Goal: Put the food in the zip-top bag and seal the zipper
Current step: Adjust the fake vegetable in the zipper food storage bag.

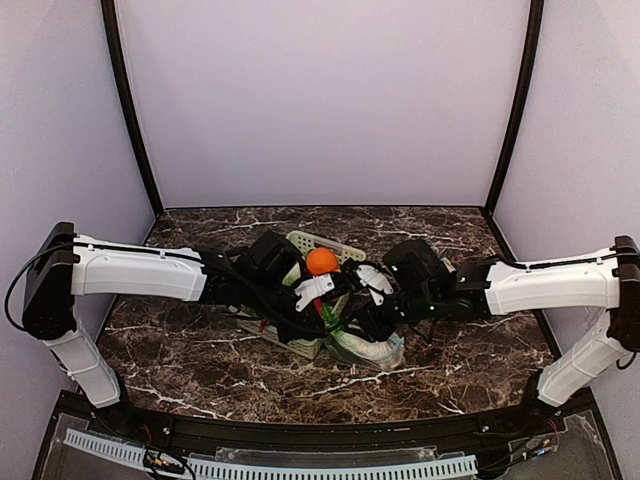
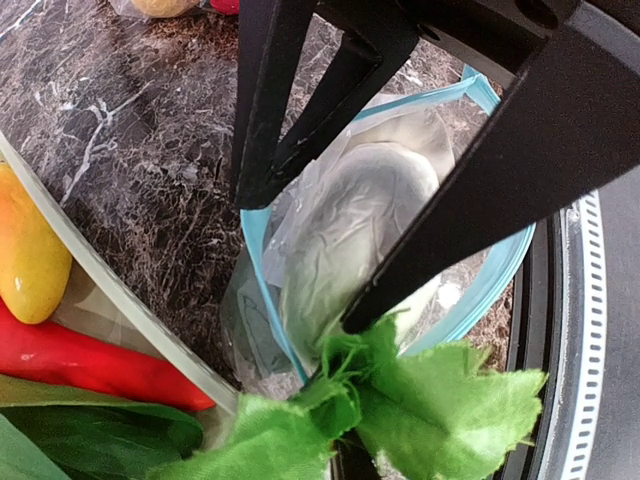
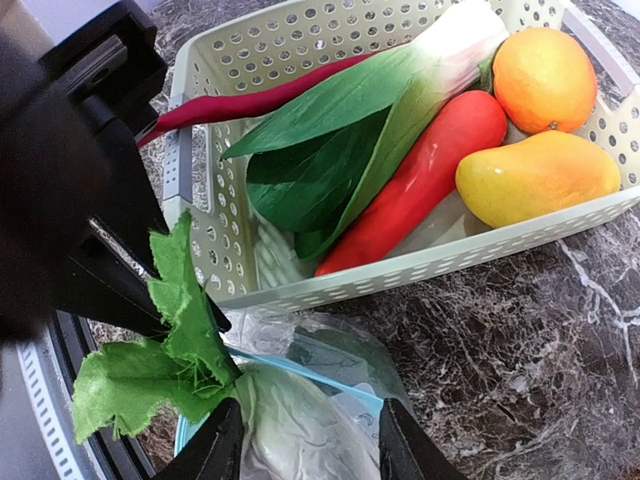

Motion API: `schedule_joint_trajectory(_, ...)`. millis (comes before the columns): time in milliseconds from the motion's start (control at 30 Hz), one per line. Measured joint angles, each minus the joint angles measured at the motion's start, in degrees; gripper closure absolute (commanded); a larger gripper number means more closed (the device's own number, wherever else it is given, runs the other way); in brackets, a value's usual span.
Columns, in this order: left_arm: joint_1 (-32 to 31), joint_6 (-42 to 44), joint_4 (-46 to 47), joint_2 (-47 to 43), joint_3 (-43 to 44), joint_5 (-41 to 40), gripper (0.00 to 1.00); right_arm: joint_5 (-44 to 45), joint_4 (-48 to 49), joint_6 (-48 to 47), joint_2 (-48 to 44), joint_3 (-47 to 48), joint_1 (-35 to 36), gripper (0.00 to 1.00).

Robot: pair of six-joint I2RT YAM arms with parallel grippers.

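Note:
The white radish (image 2: 350, 230) lies with its body inside the clear zip-top bag (image 2: 500, 270), whose blue-rimmed mouth is open. My left gripper (image 2: 340, 325) is shut on the radish's green leaf top (image 2: 430, 400), just outside the bag mouth. My right gripper (image 3: 305, 445) is open, its two black fingers standing either side of the radish (image 3: 290, 430) and the bag (image 3: 340, 360). More food lies in the basket (image 3: 420, 265): an orange (image 3: 545, 80), a yellow-orange mango (image 3: 535, 175), a fat red chilli (image 3: 420, 170), leafy greens (image 3: 330, 150) and a thin red chilli (image 3: 240, 100).
From above, the pale green basket (image 1: 310, 243) with the orange (image 1: 321, 261) sits mid-table, the bag (image 1: 372, 350) just in front of it. Both arms meet over them. The table's black front rail (image 2: 560, 350) runs close beside the bag.

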Motion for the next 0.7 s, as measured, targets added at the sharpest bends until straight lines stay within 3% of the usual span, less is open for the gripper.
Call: schedule_joint_trajectory(700,0.39,0.76,-1.92,-0.59,0.00,-2.47,0.99,2.93,2.62,0.52,2.27,-0.02,0.74,0.45)
